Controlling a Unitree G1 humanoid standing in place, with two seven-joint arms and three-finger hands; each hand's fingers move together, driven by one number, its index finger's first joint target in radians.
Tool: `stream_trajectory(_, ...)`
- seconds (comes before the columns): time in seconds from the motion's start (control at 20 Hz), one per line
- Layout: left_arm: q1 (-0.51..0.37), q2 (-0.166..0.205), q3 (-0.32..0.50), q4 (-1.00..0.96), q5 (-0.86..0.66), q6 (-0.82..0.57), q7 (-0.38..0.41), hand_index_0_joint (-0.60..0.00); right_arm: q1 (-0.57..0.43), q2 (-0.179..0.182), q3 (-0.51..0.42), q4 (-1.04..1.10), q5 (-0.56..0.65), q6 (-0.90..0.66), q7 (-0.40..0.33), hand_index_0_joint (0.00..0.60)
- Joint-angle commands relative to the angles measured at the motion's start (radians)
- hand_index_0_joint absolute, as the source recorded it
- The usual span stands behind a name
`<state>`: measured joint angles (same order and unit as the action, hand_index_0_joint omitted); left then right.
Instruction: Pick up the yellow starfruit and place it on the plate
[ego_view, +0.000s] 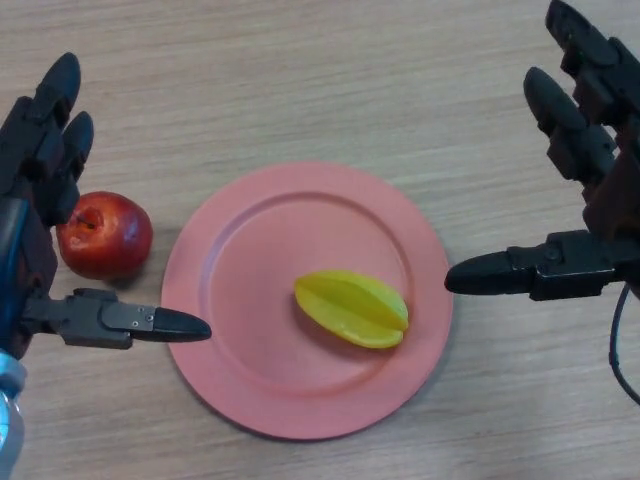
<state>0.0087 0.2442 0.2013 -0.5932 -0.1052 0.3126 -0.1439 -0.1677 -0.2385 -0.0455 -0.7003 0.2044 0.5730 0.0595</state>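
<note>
The yellow starfruit (352, 308) lies on its side on the pink plate (250, 250), right of the plate's middle. My right hand (590, 200) is open at the right, its thumb pointing left toward the plate's right rim, apart from the fruit. My left hand (40, 200) is open at the left, its thumb reaching over the plate's left rim. Neither hand holds anything.
A red apple (104, 235) sits on the wooden table (300, 80) just left of the plate, next to my left hand.
</note>
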Motion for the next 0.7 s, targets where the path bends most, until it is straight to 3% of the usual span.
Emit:
stream_trajectory(0.05,-0.027,0.036,0.04,-0.038,-0.009,-0.164,0.021,0.0,0.005,-0.024,-0.038,0.002,0.001,-0.236,-0.001,0.0)
stream_trajectory(0.3,-0.03,0.027,0.017,-0.026,0.019,-0.165,0.047,0.0,0.045,-0.019,-0.061,0.063,-0.009,-0.331,0.026,0.0)
stream_trajectory(0.7,-0.041,0.045,0.067,-0.034,0.02,-0.182,0.059,0.0,0.068,-0.03,-0.075,0.051,-0.042,-0.325,0.084,0.0)
